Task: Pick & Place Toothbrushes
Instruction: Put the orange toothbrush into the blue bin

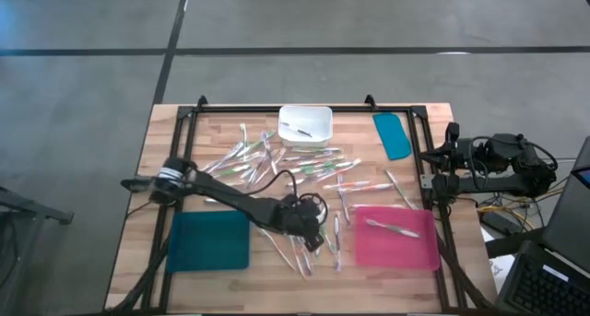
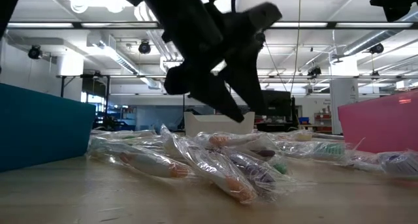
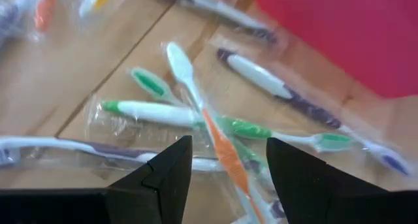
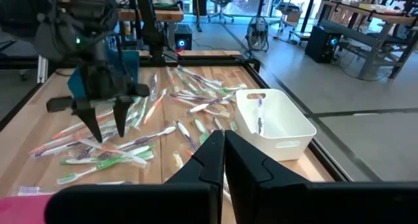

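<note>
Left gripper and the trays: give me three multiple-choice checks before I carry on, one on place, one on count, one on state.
1. Where is the left gripper?
A. Over the white bin
B. Above the toothbrushes between the dark teal tray and the pink tray
C. Parked off the table's right edge

2. How many toothbrushes lie in the pink tray?
A. None
B. One
C. Five

3. How do the left gripper's fingers stand?
A. Open, nothing between them
B. Shut on a toothbrush
C. Shut, empty

Answers:
1 B: the high view shows it over the scattered toothbrushes, with the dark teal tray to one side and the pink tray to the other.
2 B: a single toothbrush lies across it.
3 A: the left wrist view shows a gap between the fingers, with an orange toothbrush lying on the table beyond.
</note>
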Controlling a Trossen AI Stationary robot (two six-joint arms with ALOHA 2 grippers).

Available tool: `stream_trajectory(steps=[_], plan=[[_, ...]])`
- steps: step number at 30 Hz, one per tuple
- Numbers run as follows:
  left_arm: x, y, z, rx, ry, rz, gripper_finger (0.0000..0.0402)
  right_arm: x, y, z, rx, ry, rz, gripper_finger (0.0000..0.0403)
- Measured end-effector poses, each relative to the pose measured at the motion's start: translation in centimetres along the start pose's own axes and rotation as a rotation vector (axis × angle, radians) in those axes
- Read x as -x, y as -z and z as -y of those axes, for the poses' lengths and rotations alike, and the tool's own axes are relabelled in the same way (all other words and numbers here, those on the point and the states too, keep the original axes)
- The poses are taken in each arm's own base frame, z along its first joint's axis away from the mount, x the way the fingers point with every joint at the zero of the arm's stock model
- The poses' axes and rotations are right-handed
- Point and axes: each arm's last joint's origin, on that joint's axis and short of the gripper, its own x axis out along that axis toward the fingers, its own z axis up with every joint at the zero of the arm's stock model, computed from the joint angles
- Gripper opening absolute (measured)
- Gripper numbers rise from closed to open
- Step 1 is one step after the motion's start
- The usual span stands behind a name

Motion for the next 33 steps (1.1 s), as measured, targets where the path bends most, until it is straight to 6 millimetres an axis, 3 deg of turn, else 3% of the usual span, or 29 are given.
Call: stream_trajectory(steps=[20,24,33], plan=[[-2.0,1.5,-0.2,0.002,-0.019,-0.062,0.0198,0.0,0.0,0.0,0.0,0.0,0.0,0.0008],[-2.0,1.5,-0.2,0.003,-0.019,-0.062,0.017,0.0,0.0,0.0,0.0,0.0,0.0,0.0008],[-2.0,1.4,-0.2,0.015,-0.017,-0.06,0.0062,0.0,0.0,0.0,0.0,0.0,0.0,0.0008]])
